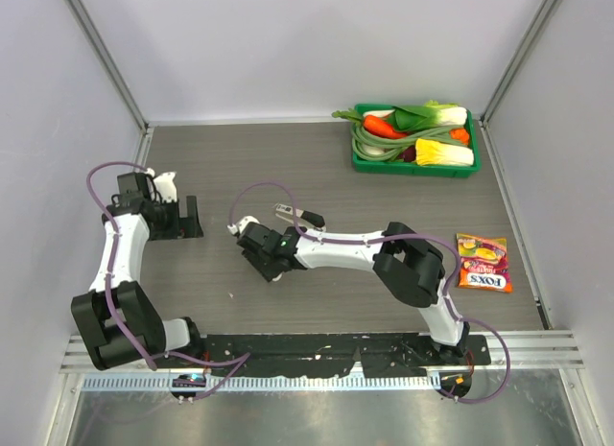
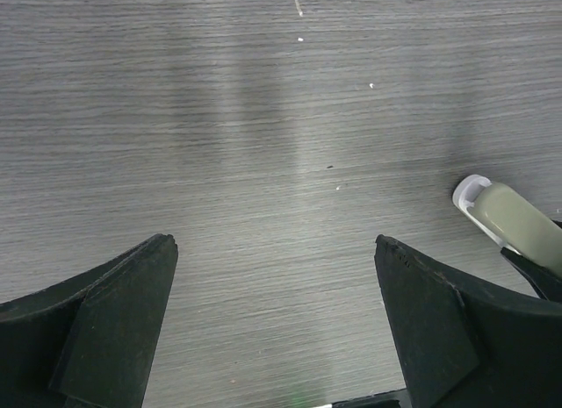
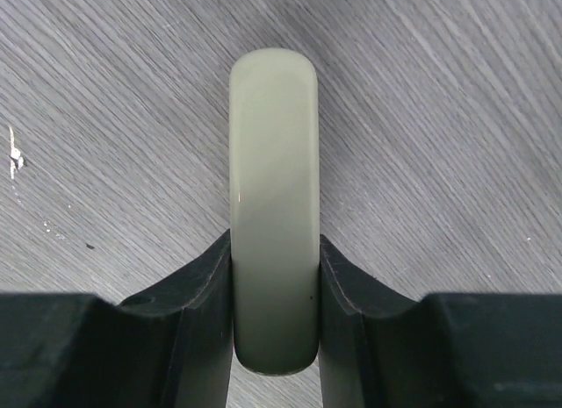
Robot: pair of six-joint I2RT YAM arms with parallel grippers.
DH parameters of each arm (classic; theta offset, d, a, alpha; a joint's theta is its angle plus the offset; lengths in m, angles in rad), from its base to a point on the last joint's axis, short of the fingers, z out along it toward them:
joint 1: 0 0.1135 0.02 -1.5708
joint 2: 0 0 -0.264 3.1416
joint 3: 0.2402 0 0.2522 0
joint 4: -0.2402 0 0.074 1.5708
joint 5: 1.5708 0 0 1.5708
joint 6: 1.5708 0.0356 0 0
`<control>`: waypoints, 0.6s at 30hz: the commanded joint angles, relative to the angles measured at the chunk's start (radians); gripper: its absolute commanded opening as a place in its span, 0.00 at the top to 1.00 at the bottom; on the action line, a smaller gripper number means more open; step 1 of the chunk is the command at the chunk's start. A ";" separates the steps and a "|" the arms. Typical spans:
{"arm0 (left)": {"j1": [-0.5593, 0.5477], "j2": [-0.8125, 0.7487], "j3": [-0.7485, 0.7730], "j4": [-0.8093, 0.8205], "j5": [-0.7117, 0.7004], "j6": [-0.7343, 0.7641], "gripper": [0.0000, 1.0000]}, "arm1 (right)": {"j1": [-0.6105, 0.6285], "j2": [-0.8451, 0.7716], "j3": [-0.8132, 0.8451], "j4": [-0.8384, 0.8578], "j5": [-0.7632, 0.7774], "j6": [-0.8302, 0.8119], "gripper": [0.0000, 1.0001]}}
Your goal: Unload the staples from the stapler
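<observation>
smooth faintly glossy plastic stapler (image 3: 273, 206), matt wood-grain table (image 3: 439, 118)

Overhead view looks down on the table (image 1: 288, 168), while both wrist views (very close) share the stapler (image 3: 273, 206).

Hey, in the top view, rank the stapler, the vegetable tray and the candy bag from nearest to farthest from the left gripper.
1. stapler, just right of the left gripper, mid-table.
2. vegetable tray, back right corner.
3. candy bag, right edge, farthest.
</observation>
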 commanded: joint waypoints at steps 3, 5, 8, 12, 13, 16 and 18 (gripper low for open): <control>-0.006 -0.058 0.011 0.014 0.127 -0.006 0.02 | -0.004 -0.061 0.040 0.050 0.055 0.010 0.72; -0.024 -0.060 0.034 0.016 0.163 -0.013 0.04 | -0.012 -0.109 -0.007 0.096 0.067 0.043 0.74; -0.081 -0.051 0.067 -0.007 0.211 0.000 0.09 | -0.027 -0.182 -0.117 0.240 0.079 0.117 0.76; -0.159 -0.049 0.062 0.000 0.211 0.033 0.15 | -0.045 -0.204 -0.193 0.381 0.102 0.185 0.76; -0.162 -0.045 0.057 0.005 0.211 0.036 0.15 | -0.048 -0.193 -0.192 0.382 0.111 0.191 0.75; -0.162 -0.039 0.044 0.016 0.205 0.036 0.16 | -0.055 -0.150 -0.172 0.351 0.104 0.205 0.70; -0.162 -0.040 0.036 0.022 0.202 0.045 0.16 | -0.058 -0.132 -0.167 0.343 0.101 0.215 0.68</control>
